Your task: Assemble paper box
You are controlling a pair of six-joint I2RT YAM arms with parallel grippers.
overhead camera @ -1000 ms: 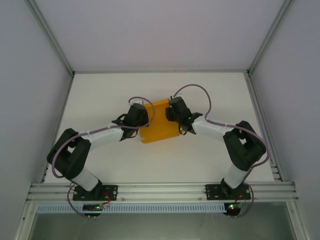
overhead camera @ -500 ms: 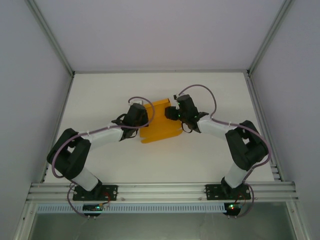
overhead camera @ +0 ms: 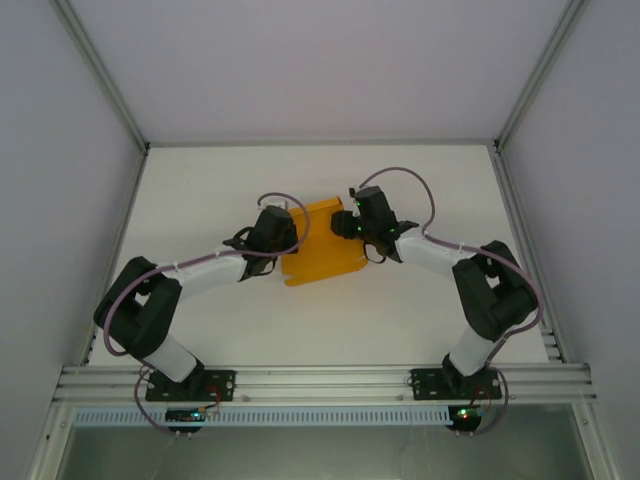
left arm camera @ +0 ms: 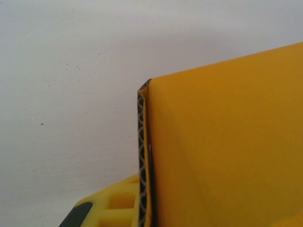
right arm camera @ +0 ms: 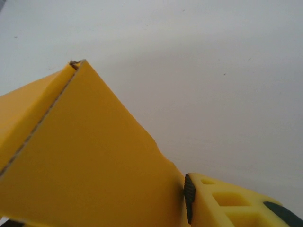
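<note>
Top external view: the paper box (overhead camera: 322, 252), orange-yellow card, lies between the two grippers, one at each side of it.
Table: white (overhead camera: 200, 200), under the paper box and showing on every side of it.
Left gripper: (overhead camera: 288, 244) at the paper box's left edge, touching it.
Left wrist view: the paper box (left arm camera: 222, 142) shows as a folded panel. Its raw corrugated edge runs upright, flush against the one yellow finger (left arm camera: 111, 208) in sight.
Left tool state: pinching the card's edge, with the second finger hidden behind the panel.
Right gripper: (overhead camera: 355, 222) over the paper box's far right corner.
Right wrist view: a slanted panel of the paper box (right arm camera: 85, 161) rises to a point, and the black pad (right arm camera: 189, 197) of a yellow finger meets its lower right edge.
Right tool state: partly open, with the card between the fingers in the wrist view; cannot tell whether they are closing.
</note>
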